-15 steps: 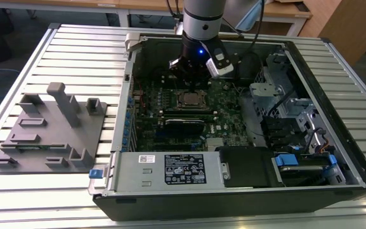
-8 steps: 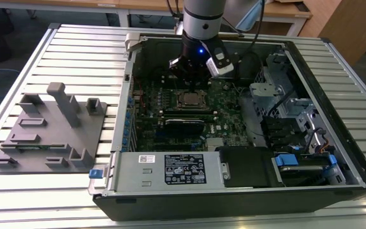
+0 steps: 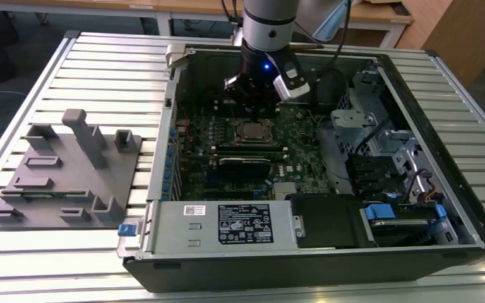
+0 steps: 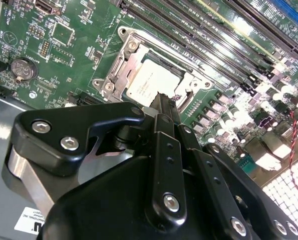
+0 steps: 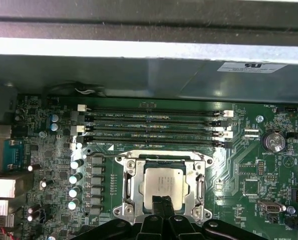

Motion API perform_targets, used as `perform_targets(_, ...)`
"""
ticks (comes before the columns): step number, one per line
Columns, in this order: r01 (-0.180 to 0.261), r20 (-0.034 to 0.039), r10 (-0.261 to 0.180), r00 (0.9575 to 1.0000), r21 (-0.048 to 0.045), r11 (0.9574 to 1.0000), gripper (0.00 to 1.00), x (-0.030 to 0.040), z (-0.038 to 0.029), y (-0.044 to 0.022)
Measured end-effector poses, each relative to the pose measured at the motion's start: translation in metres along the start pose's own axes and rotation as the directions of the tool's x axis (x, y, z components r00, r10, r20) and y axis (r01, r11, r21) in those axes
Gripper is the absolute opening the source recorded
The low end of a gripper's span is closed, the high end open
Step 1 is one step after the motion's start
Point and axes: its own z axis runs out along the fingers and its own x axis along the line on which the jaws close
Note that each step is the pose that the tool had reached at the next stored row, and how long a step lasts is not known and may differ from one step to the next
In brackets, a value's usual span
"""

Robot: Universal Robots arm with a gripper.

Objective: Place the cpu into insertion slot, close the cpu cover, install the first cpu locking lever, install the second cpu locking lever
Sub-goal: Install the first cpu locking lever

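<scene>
1. The pincer (image 3: pixel 259 118) is hanging low inside the open computer case (image 3: pixel 447 165), with its two black fingers pressed together and nothing visible between them.
2. In both wrist views the pincer (image 5: pixel 162 201) (image 4: pixel 164 100) is hovering at one edge of the cpu (image 5: pixel 164 184). Whether it is touching the chip cannot be told.
3. The cpu is sitting in the insertion slot (image 5: pixel 122 165), straight beneath the pincer, with its dull silver-grey top facing up.
4. The cpu cover (image 4: pixel 130 67) is lying flat around the chip, and the metal top is showing through its square window.
5. Long memory slots (image 5: pixel 154 125) are running side by side on the green motherboard (image 5: pixel 239 165), just past the socket from the pincer.
6. A coin battery (image 5: pixel 274 141) is sitting on the board, well apart from the pincer.
7. Outside the case, far off to the exterior view's left of the pincer, a grey fixture (image 3: pixel 65 177) is resting on the slatted table (image 3: pixel 99 69).
</scene>
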Motion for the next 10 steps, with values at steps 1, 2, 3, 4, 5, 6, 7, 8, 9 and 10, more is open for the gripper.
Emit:
perform_targets(1, 0.0, 0.0001, 0.0, 1.0, -0.0001, 1.0, 0.1, 0.0, -0.0005, 0.0)
perform_targets(2, 0.0, 0.0, 0.0, 1.0, -0.0001, 1.0, 0.1, 0.0, -0.0011, 0.0)
perform_targets(3, 0.0, 0.0001, 0.0, 1.0, -0.0001, 1.0, 0.1, 0.0, -0.0016, 0.0001)
perform_targets(4, 0.0, 0.0001, 0.0, 1.0, -0.0001, 1.0, 0.1, 0.0, -0.0023, 0.0001)
perform_targets(5, 0.0, 0.0, 0.0, 1.0, -0.0001, 1.0, 0.1, 0.0, -0.003, 0.0001)
perform_targets(6, 0.0, 0.0001, 0.0, 1.0, -0.0001, 1.0, 0.1, 0.0, -0.0037, 0.0001)
perform_targets(7, 0.0, 0.0, 0.0, 1.0, -0.0001, 1.0, 0.1, 0.0, -0.0045, 0.0001)
perform_targets(8, 0.0, 0.0001, 0.0, 1.0, -0.0001, 1.0, 0.1, 0.0, -0.0053, 0.0001)
perform_targets(9, 0.0, 0.0, 0.0, 1.0, -0.0001, 1.0, 0.1, 0.0, -0.0062, 0.0002)
perform_targets(10, 0.0, 0.0, 0.0, 1.0, -0.0001, 1.0, 0.1, 0.0, -0.007, 0.0002)
